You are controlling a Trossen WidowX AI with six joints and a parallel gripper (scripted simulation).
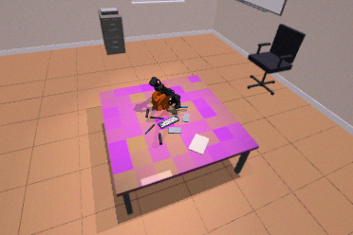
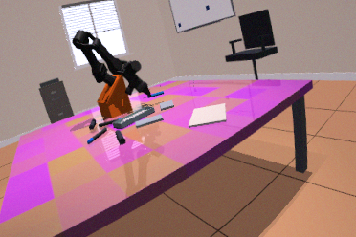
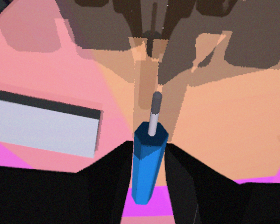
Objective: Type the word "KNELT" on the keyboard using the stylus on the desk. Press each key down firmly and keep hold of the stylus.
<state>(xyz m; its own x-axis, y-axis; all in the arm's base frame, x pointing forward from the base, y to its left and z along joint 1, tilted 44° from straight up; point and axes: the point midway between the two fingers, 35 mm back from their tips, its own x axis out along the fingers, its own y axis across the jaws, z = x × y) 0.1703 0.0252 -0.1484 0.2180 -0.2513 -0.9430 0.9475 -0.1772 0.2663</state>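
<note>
My gripper [image 1: 178, 105] [image 2: 150, 95] [image 3: 148, 149] is shut on the blue stylus [image 1: 184, 107] [image 2: 157, 94] [image 3: 148, 167]. In the wrist view the blue barrel is between the black fingers, with its thin grey tip pointing up the picture, away from them. In the exterior view the stylus lies nearly level at the fingers, low over the desk. The keyboard [image 1: 168, 121] [image 2: 134, 118] lies in front of the orange arm base. The gripper is behind it, above its right half in the exterior view. A corner of the keyboard is at the top left of the wrist view.
Two pale flat blocks [image 1: 186, 117] [image 1: 175, 130] [image 2: 166, 105] [image 2: 149, 121] lie beside the keyboard; one pale block [image 3: 42, 120] shows in the wrist view. Several dark pens or markers lie left of the keyboard. A white sheet [image 1: 198, 144] [image 2: 208, 115] lies farther right.
</note>
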